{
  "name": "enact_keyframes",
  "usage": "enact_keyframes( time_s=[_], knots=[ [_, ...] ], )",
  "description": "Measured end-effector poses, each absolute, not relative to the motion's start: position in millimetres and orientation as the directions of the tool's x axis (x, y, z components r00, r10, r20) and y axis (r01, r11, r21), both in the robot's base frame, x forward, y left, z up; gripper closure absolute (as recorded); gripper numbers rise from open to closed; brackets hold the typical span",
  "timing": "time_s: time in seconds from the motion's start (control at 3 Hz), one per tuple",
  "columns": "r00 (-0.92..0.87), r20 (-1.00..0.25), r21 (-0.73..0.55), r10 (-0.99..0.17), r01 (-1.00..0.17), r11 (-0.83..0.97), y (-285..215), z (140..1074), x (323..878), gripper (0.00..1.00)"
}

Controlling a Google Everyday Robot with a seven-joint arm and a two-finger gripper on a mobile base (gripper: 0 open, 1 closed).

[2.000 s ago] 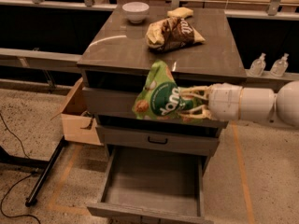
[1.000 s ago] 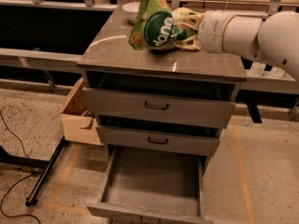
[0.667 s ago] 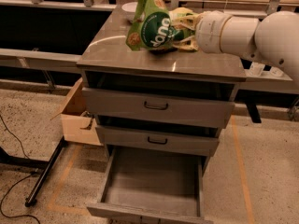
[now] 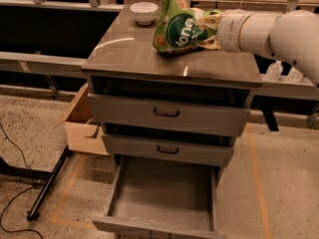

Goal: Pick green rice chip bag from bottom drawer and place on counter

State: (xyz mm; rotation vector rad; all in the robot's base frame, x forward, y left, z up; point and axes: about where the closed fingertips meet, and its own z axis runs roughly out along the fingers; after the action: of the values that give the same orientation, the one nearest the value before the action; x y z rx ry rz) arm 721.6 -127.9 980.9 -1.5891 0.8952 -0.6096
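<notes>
Smooth white arm (image 4: pixel 279 31), pale-yellow tool (image 4: pixel 203 31) over the counter (image 4: pixel 124 51).

Gripper (image 4: pixel 206 30), over the rear right of the counter (image 4: pixel 129 54), clamps the green rice chip bag (image 4: pixel 178 28); whether the bag's base touches the top cannot be told. Arm (image 4: pixel 284 31) cut off by right edge, front of bottom drawer (image 4: pixel 159 198) by lower edge. 2 small bottles (image 4: pixel 275 71) too blurred to identify.

Above the glossy counter (image 4: pixel 124 51), the gripper (image 4: pixel 208 30) on its smooth white arm (image 4: pixel 279 31) clasps the shiny green rice chip bag (image 4: pixel 177 28); the bottom drawer (image 4: pixel 162 193) looks matt.
</notes>
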Motion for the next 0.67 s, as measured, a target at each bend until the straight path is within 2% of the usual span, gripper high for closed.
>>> enact_keyframes(
  time_s=[0.67],
  knots=[
    [0.485,-0.022,-0.978,-0.874,-0.193,-0.083,-153.2,962.4,764.8,1.00]
  ],
)
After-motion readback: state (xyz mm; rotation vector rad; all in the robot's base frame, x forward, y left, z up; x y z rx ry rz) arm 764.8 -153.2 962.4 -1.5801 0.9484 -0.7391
